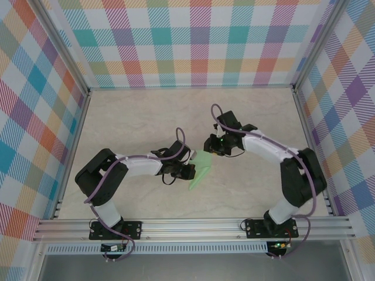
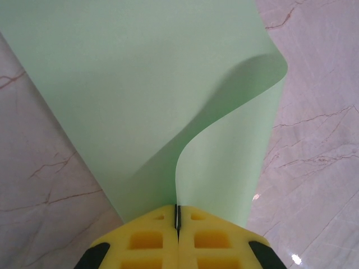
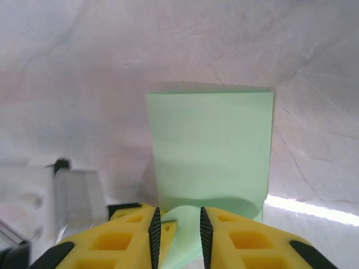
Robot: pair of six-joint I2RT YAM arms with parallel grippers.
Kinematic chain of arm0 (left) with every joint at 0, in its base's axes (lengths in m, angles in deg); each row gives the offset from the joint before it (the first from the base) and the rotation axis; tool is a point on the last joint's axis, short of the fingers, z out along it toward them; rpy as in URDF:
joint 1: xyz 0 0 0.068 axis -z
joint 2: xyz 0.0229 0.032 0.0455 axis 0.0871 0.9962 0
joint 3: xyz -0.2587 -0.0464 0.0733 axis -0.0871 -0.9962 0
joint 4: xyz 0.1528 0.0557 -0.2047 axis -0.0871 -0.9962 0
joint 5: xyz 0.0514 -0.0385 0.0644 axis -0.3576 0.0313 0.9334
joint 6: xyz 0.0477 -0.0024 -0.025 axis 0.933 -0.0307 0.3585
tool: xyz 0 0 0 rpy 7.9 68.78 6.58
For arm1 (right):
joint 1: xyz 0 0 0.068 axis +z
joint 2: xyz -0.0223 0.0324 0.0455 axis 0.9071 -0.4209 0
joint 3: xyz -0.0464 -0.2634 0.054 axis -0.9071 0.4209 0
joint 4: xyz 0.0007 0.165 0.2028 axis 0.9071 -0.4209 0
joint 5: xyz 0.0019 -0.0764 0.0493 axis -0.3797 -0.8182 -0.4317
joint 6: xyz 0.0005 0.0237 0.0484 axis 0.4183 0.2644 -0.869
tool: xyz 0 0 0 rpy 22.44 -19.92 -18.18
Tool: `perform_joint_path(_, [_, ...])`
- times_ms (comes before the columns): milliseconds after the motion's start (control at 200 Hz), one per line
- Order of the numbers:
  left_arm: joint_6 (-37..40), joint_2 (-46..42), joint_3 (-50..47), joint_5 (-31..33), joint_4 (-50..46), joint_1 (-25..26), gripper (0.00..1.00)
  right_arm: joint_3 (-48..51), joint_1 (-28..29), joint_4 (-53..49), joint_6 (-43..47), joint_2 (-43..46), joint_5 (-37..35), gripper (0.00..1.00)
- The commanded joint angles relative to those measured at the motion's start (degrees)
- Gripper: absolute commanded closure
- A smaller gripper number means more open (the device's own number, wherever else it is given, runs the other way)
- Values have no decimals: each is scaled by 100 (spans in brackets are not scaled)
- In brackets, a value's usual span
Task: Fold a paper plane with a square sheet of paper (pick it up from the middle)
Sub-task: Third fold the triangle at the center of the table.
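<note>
The square sheet of paper (image 1: 202,168) is pale mint green and lies curled, half folded over, at the table's middle. My left gripper (image 1: 188,170) is shut on its near edge; in the left wrist view the yellow fingers (image 2: 148,241) meet at the left gripper's tips (image 2: 178,216), and the sheet (image 2: 134,84) rises from them with one flap curling over to the right. My right gripper (image 1: 212,146) is open at the paper's far side. In the right wrist view the sheet (image 3: 210,140) stretches ahead, its curled edge lying below the gap of the right gripper (image 3: 178,224).
The marble-patterned table (image 1: 146,117) is walled by plaid panels (image 1: 193,41) on three sides. An aluminium rail (image 1: 193,225) runs along the near edge. Part of the left arm (image 3: 73,196) is blurred at the left of the right wrist view.
</note>
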Motion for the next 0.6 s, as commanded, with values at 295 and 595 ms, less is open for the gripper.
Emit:
perform_joint_path(295, [137,246,-40,-133,-141,-62,97,3163,1102,3174,-2231,1623,504,100])
perform_joint_path(595, [168,269,-18,-129,-179,-62,97,3047,1850,4400,-2661,538,527,100])
